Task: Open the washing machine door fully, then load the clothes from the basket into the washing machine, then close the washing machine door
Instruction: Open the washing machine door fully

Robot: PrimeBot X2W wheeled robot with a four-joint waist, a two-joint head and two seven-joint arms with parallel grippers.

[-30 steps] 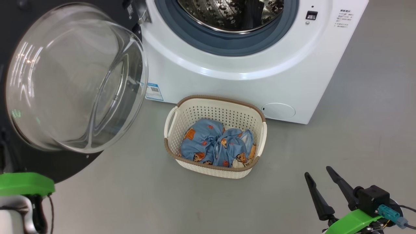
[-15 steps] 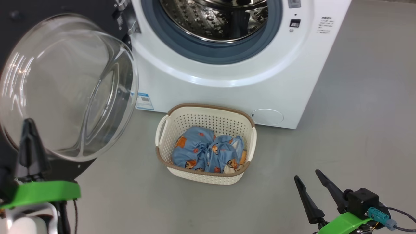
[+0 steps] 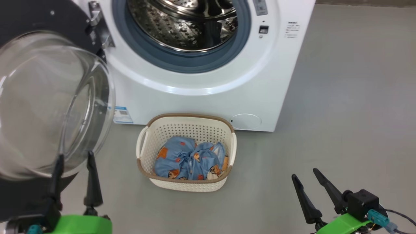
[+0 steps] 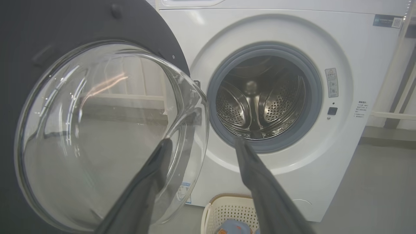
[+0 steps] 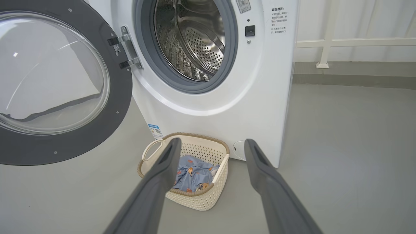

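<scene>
The black-rimmed glass door point(image 3: 48, 107) stands open, upper left; blue clothes point(image 3: 185, 161) lie in the basket point(image 3: 188, 116), centre. The left gripper point(image 3: 75, 155) and right gripper point(image 3: 304, 173) gape empty.

The washing machine point(image 3: 201, 97) and its door point(image 3: 48, 107) run off the head view's top and left edges. The sticker point(image 3: 123, 114) print is too small to read. The basket point(image 3: 185, 187) near wall hides the lower clothes point(image 3: 185, 161).

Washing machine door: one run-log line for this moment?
washing machine door: open wide | clothes: in basket | drum: no clothes seen | left tool: open, empty, by door | right tool: open, empty
</scene>
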